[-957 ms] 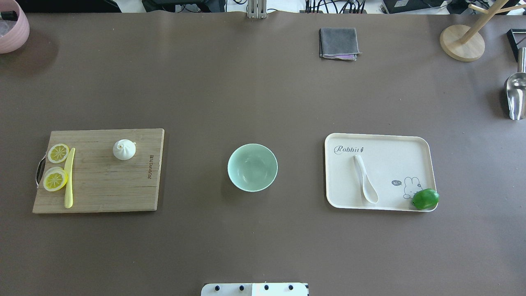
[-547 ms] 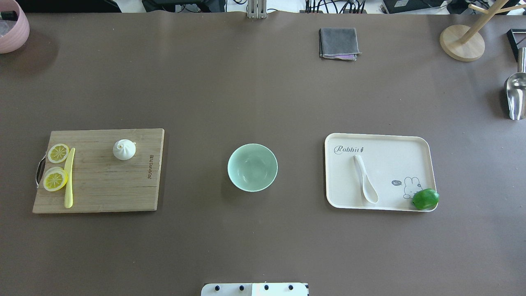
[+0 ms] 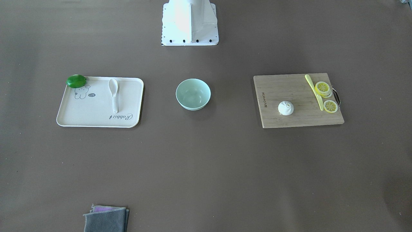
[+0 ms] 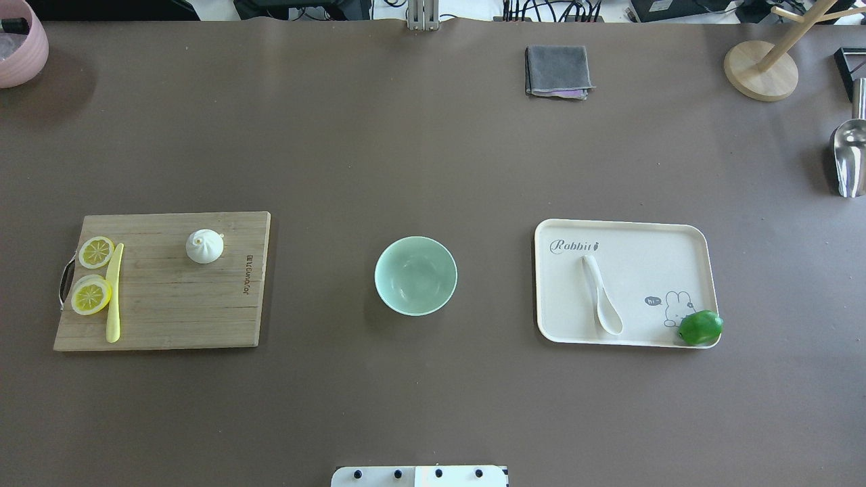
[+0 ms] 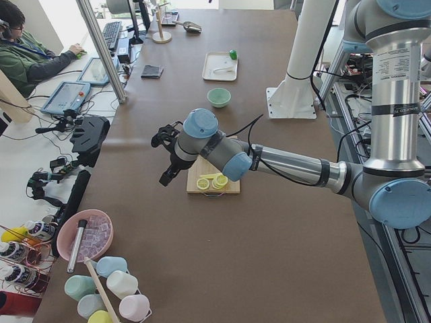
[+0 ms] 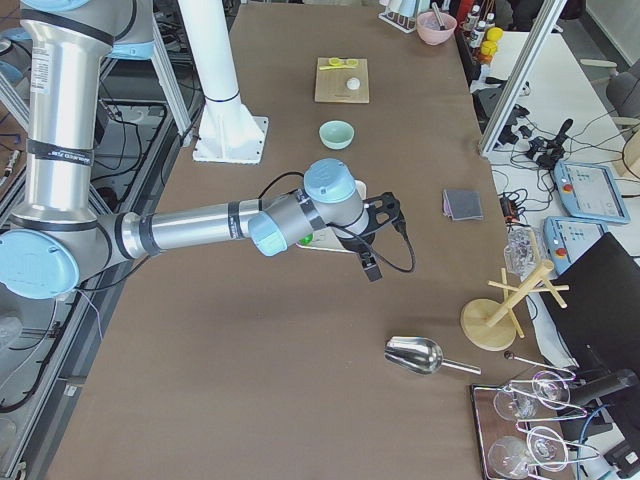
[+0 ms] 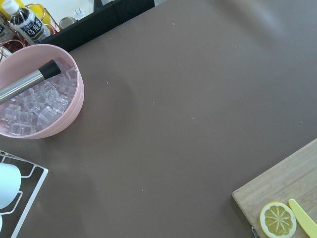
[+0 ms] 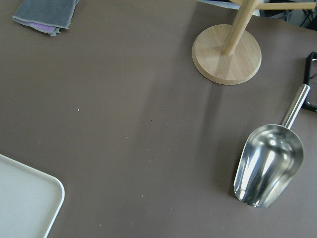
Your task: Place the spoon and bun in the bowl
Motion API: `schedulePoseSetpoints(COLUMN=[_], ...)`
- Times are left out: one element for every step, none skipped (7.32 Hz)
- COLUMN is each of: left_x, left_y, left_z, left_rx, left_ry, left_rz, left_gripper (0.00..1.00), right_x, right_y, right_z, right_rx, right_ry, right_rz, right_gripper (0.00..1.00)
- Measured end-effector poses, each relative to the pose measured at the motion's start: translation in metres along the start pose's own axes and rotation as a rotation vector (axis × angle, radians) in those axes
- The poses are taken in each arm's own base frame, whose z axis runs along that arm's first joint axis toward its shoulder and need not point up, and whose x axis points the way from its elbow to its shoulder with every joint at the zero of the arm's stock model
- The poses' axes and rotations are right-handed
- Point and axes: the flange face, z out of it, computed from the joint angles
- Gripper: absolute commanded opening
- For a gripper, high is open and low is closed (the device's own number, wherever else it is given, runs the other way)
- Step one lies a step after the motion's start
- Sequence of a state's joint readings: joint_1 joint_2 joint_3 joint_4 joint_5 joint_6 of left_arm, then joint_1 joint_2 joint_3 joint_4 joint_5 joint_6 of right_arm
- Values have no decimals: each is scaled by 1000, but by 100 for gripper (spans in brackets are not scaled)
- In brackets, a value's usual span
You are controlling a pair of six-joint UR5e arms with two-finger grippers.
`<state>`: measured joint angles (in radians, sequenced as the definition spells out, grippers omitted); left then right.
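The mint-green bowl [image 4: 415, 275] stood upright in the middle of the brown worktop [image 4: 419, 162], with nothing inside it. To the bowl's side toward the robot's left lay a wooden cutting board [image 4: 162, 304]. On the part of the board nearer the bowl sat the white pleated bun [image 4: 204, 246]. On the board's far edge from the bowl lay lemon slices [image 4: 92, 295] beside a thin yellow knife [image 4: 114, 297].

On the bowl's other side, about as far off, lay a cream tray [image 4: 649, 237]. The white spoon [image 4: 602, 295] rested flat on it, on the half nearer the bowl, scoop toward the robot. A green lime [image 4: 700, 327] sat on the tray corner farthest from the bowl. A folded grey cloth [image 4: 557, 70] lay well beyond the bowl, near the worktop's far edge.

The left end effector [image 5: 163, 160] hung above the worktop, past the cutting board from the bowl. The right end effector [image 6: 383, 240] hung past the tray from the bowl. Neither touched anything. Their fingers were spread.
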<state>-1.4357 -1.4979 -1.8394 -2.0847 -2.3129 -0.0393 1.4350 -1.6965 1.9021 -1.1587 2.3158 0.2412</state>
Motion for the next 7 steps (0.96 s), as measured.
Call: schedulePoseSetpoints(left_x=[12, 20, 23, 25, 26, 27, 27], left_y=[-6, -9, -10, -11, -11, -11, -11], left_z=[10, 15, 17, 18, 19, 20, 21], left_rx=[0, 1, 1, -1, -2, -3, -4], left_ry=[23, 36, 42, 45, 48, 49, 50], left_rz=[16, 13, 4, 1, 0, 0, -1], left_gripper=[99, 99, 99, 99, 99, 99, 99], right_x=[-33, -72, -112, -152, -193, -233, -269], right_y=[-15, -25, -28, -23, -14, -4, 6], right_z=[23, 50, 76, 100, 124, 144, 160], right_rx=[-17, -33, -39, -36, -25, -8, 4], right_ry=[-11, -3, 19, 44, 63, 68, 63], right_rz=[54, 109, 143, 150, 148, 154, 161], right_gripper=[100, 100, 100, 100, 100, 100, 96])
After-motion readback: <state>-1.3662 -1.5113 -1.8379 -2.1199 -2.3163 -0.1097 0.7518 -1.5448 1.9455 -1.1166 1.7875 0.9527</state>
